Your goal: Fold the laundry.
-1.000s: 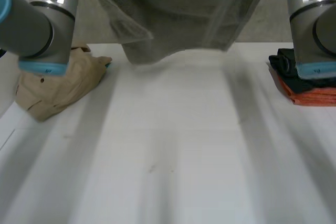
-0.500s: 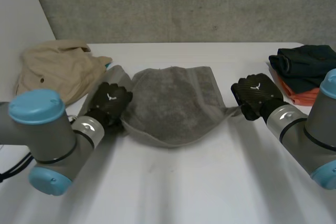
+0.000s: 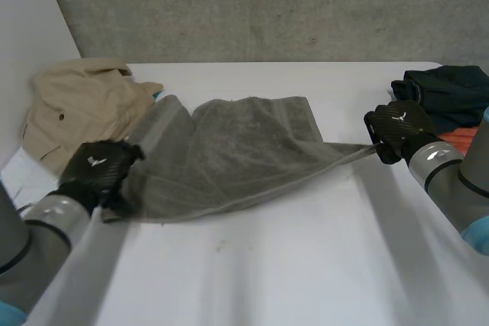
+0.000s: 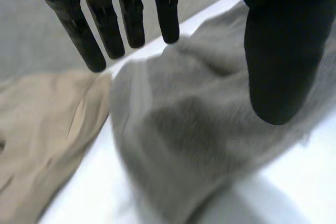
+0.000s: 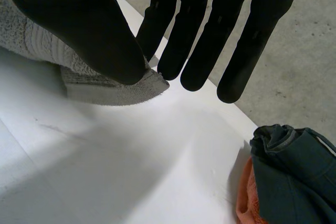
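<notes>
A grey towel [image 3: 229, 150] lies rumpled on the white table [image 3: 306, 265], one corner drawn out thin toward the right. My right hand [image 3: 397, 127] holds that corner: in the right wrist view the thumb presses the towel corner [image 5: 105, 90] against the straight fingers [image 5: 199, 35]. My left hand [image 3: 95, 169] is moving above the towel's near left corner. In the left wrist view its fingers [image 4: 105, 24] stand straight and apart from the thumb, with the towel [image 4: 199, 145] lying loose beneath them.
A crumpled beige garment [image 3: 76, 104] lies at the table's far left, close to the towel [image 4: 37, 129]. At the far right a folded dark teal garment [image 3: 447, 89] sits on an orange one [image 3: 458, 139], just beyond my right hand [image 5: 299, 166]. A concrete wall stands behind the table.
The towel, held up a second ago, has come down onto the table. My right hand has pulled its corner rightward. My left hand has drawn back toward me and opened its fingers.
</notes>
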Controlling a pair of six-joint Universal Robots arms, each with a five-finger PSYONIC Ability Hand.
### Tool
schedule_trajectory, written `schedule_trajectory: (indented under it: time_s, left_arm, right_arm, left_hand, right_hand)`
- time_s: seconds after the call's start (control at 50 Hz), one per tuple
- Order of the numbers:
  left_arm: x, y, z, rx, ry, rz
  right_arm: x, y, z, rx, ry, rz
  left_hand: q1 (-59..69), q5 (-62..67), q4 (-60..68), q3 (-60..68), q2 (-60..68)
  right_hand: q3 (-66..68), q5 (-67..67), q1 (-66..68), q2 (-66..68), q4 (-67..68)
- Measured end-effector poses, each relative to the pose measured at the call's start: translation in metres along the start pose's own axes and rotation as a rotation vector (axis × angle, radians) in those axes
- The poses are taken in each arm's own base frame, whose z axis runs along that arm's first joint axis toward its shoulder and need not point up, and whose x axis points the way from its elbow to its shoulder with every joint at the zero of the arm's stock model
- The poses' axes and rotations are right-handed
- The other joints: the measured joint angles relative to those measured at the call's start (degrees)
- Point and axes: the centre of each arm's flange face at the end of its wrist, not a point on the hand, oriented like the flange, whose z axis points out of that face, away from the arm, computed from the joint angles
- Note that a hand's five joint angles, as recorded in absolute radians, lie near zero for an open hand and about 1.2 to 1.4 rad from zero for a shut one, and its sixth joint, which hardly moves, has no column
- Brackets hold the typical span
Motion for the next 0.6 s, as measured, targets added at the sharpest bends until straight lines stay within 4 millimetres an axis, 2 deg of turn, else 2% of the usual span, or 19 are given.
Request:
schedule_trajectory:
  time_s: [0.16,0.34,0.44,0.48,0.5,0.56,0.6]
  left_arm:
    - [-0.027,0.031,0.010,-0.092,-0.010,-0.068]
    - [-0.033,0.049,0.026,-0.122,0.079,-0.113]
    - [-0.034,0.053,0.033,-0.121,0.089,-0.114]
    - [-0.035,0.055,0.037,-0.118,0.086,-0.112]
    - [-0.036,0.055,0.039,-0.117,0.085,-0.111]
    - [-0.037,0.056,0.043,-0.113,0.081,-0.109]
    - [-0.039,0.056,0.048,-0.106,0.075,-0.105]
  right_arm:
    - [0.000,0.000,0.000,-0.001,-0.001,0.000]
    - [-0.001,0.002,-0.001,-0.007,-0.007,0.000]
    - [-0.002,0.002,-0.001,-0.010,-0.010,0.001]
    - [-0.002,0.003,-0.002,-0.012,-0.012,0.001]
    - [-0.002,0.003,-0.002,-0.013,-0.013,0.002]
    - [-0.003,0.004,-0.002,-0.014,-0.015,0.002]
    - [-0.003,0.004,-0.003,-0.016,-0.016,0.003]
  left_hand:
    - [3.5,4.1,4.1,3.9,3.6]
    - [4.0,4.5,4.6,4.4,4.3]
    - [16.7,15.6,16.0,16.0,16.1]
    - [17.5,16.4,16.8,16.8,16.5]
    - [22.8,22.0,22.4,22.4,22.4]
    - [25.9,25.4,26.0,25.9,25.7]
    - [36.8,35.7,36.4,36.2,36.1]
  right_hand:
    - [0.0,0.0,0.0,0.0,0.0]
    - [0.0,0.0,0.0,0.0,0.0]
    - [0.0,0.0,0.0,0.0,0.0]
    - [0.0,0.0,0.0,0.0,0.0]
    - [0.0,0.0,0.0,0.0,0.0]
    - [0.0,0.0,0.0,0.0,0.0]
    - [0.0,0.0,0.0,0.0,0.0]
